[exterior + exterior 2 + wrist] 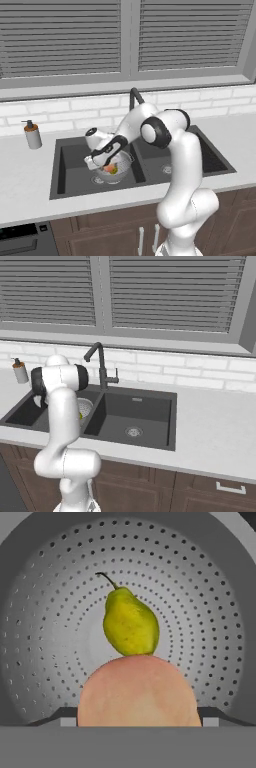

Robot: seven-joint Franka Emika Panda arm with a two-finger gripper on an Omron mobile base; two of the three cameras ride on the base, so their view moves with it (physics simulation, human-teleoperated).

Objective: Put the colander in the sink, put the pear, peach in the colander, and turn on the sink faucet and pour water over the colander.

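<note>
Peach and pear were both inside the colander. The small orange-pink round peach point(136, 692) sat between the two dark finger tips of the gripper point(137, 716) in the hand view, one tip showing at each side of it; the jaws stood wide, but whether they pressed on the fruit or merely flanked it could not be told. The small yellow-green pear point(131, 624), with its thin dark stem pointing up and to the left in that view, lay on the bottom of the silvery-white perforated metal colander point(45, 612), seen just beyond the peach.

From the left base view the colander point(123, 164) stood in the left basin of the dark grey matte double-basin sink point(70, 150), close to the divider, with the hand reaching down into it. The right basin held a round steel drain point(133, 431). The tall dark grey gooseneck faucet point(101, 363) rose behind the divider. A small soap pump bottle point(32, 134) stood on the pale counter point(25, 175) left of the sink, below a white brick wall point(75, 107) and shuttered windows point(60, 37).
</note>
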